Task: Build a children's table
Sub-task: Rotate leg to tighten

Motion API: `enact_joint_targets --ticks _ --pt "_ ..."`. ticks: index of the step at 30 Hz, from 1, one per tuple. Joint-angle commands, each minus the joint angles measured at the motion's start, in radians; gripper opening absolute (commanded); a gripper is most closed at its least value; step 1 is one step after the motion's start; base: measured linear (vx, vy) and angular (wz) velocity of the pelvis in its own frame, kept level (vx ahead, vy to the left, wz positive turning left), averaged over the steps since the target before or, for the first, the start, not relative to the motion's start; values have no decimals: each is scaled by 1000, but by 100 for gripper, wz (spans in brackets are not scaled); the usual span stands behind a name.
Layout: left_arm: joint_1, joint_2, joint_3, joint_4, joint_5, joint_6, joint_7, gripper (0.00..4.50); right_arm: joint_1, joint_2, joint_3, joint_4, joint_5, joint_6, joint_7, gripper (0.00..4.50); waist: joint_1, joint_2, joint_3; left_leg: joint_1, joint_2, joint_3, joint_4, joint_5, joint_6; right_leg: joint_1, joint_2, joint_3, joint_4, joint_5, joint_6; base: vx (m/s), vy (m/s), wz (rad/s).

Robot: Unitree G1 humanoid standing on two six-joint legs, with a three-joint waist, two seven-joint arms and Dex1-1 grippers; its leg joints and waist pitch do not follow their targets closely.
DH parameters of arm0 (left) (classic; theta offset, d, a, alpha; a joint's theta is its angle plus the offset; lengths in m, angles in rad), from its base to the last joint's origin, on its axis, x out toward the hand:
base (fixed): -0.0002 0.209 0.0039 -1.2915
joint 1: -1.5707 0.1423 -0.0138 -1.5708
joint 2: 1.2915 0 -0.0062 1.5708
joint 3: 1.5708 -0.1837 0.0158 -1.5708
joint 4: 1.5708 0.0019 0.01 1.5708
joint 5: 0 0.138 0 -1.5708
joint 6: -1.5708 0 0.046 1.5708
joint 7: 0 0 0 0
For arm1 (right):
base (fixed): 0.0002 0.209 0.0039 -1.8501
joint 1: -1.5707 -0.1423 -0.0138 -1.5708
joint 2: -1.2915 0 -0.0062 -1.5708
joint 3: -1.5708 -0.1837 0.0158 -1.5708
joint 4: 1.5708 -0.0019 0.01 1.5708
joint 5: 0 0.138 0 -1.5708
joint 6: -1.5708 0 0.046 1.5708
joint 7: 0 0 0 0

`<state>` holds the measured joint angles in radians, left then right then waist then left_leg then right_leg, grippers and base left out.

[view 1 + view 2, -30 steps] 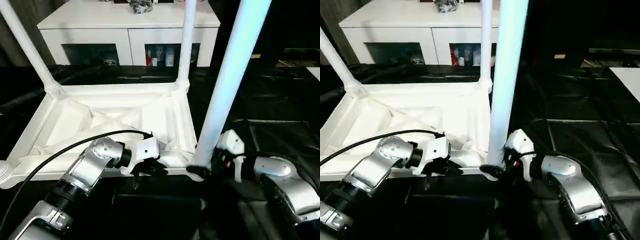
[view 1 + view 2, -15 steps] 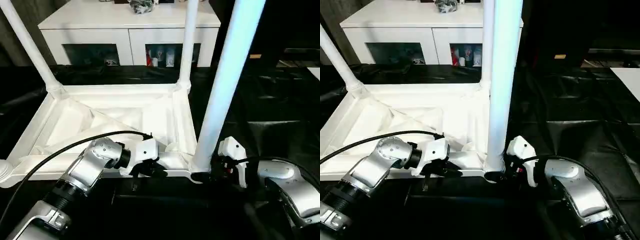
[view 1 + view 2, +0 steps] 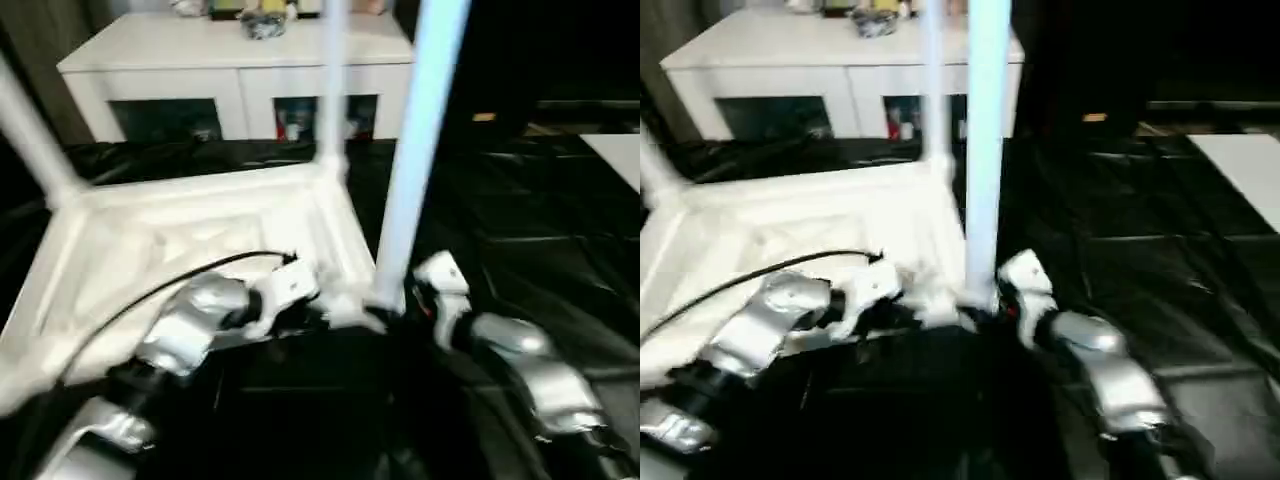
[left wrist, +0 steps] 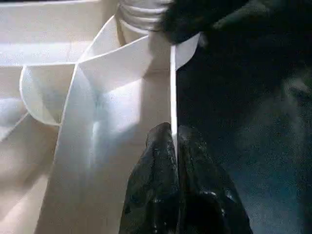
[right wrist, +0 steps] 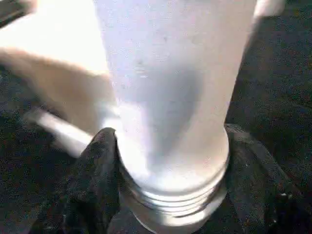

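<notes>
Three legs are being held upright in the upturned tabletop; the nearest leg, leaning earlier, is being clasped plumb by the right gripper, while the rim is being pinched by the left gripper.

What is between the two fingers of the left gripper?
In the left wrist view, the thin side wall of the tabletop stands between the fingers of the left gripper, which is shut on that edge.

Head views smeared by motion blur; bright white tabletop against dark floor; near leg tinted bluish; soft shadows; right wrist view blurred, washed out
</notes>
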<state>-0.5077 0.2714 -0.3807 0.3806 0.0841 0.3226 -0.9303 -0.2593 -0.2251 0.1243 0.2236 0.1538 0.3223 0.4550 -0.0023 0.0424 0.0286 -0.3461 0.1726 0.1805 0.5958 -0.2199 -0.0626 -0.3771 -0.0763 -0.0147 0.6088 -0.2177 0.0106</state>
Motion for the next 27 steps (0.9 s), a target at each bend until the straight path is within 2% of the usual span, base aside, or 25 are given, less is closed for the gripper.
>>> enact_joint_targets --ticks 1,3,4,6,7,10,11,12,14,15,16,17,19,20,22,23,25,27 --pt "39 -61 -86 50 11 44 31 0 -34 40 -49 79 -17 25 -170 272 -1 -4 -25 6 43 -25 -88 -324 -34 13 -55 29 -99 -384 -200 0 0 0" --pt "27 -117 -71 86 22 68 120 0 -51 94 -59 105 -28 10 -256 272 -2 -3 -27 2 44 -27 -92 -338 -32 14 -54 29 -102 -377 -179 0 0 0" --pt "20 -148 -61 102 22 84 161 0 -61 123 -62 120 -35 2 -288 272 -2 -6 -27 3 44 -26 -91 -341 -31 12 -53 30 -102 -370 -179 0 0 0" --pt "-7 -218 -57 148 45 96 250 0 -97 201 -52 173 -62 -37 -370 272 -2 -5 -28 4 42 -26 -92 -346 -28 8 -54 31 -105 -373 -177 0 0 0" --pt "-18 -227 -63 158 57 92 262 0 -105 217 -41 180 -68 -48 -372 272 0 -9 -28 5 40 -26 -90 -349 -23 7 -54 31 -108 -392 -170 0 0 0" --pt "-36 -231 -68 175 83 77 276 0 -114 236 -25 183 -84 -62 -377 272 6 -7 -30 -2 42 -27 -93 -322 -11 11 -52 31 -105 -332 -161 0 0 0" --pt "-46 -225 -62 186 93 65 276 0 -114 237 -21 168 -84 -92 -350 272 5 -6 -29 -5 42 -27 -95 -329 -10 13 -53 29 -105 -330 -159 0 0 0" --pt "-47 -223 -62 188 94 64 275 0 -113 236 -21 163 -83 -96 -344 328 5 -3 -29 -5 41 -27 -95 -336 -10 12 -52 29 -106 -337 -157 0 0 0" --pt "-49 -190 -69 185 103 53 251 0 -100 203 -14 120 -83 -122 -300 342 6 -4 -32 -5 43 -29 -96 -335 -8 14 -54 29 -105 -323 -158 0 0 0" --pt "-43 -165 -67 179 101 37 229 0 -90 173 -33 99 -83 -126 -288 352 7 -4 -35 -11 44 -28 -95 -302 2 19 -54 30 -100 -267 -166 0 0 0" --pt "-40 -155 -65 177 99 37 221 0 -87 157 -45 95 -90 -132 -290 352 8 -5 -34 -12 44 -28 -95 -290 5 19 -53 30 -99 -249 -169 0 0 0" --pt "-38 -151 -63 178 101 36 217 0 -86 146 -52 96 -96 -139 -293 377 9 -4 -36 -8 46 -24 -92 -278 10 17 -54 30 -97 -221 -183 0 0 0" --pt "-30 -132 -58 166 100 36 197 0 -77 111 -53 75 -88 -125 -250 383 10 -7 -35 -10 45 -22 -90 -262 22 20 -54 31 -97 -214 -195 0 0 0" --pt "-22 -110 -62 151 99 15 167 0 -67 76 -50 46 -71 -98 -196 388 13 -5 -35 -12 45 -23 -90 -252 30 24 -55 30 -96 -208 -197 0 0 0" --pt "-10 -79 -59 128 91 12 126 0 -46 12 -37 -7 -46 -60 -92 388 15 -5 -37 -15 48 -24 -90 -233 43 29 -55 29 -92 -182 -196 0 0 0" --pt "-4 -53 -62 114 83 -8 90 0 -23 -41 -19 -46 -29 -52 2 388 15 0 -38 -15 49 -24 -88 -215 47 28 -55 29 -90 -152 -205 0 0 0" --pt "8 -8 -69 84 57 -15 7 0 28 -142 25 -123 8 -61 184 388 20 -3 -41 -17 50 -24 -83 -188 68 36 -55 28 -84 -85 -219 0 0 0" --pt "25 63 -98 48 20 -153 -150 0 91 -250 59 -205 57 -61 360 388 24 -5 -43 -21 52 -25 -77 -140 105 43 -56 28 -76 15 -238 29 -1 -1"
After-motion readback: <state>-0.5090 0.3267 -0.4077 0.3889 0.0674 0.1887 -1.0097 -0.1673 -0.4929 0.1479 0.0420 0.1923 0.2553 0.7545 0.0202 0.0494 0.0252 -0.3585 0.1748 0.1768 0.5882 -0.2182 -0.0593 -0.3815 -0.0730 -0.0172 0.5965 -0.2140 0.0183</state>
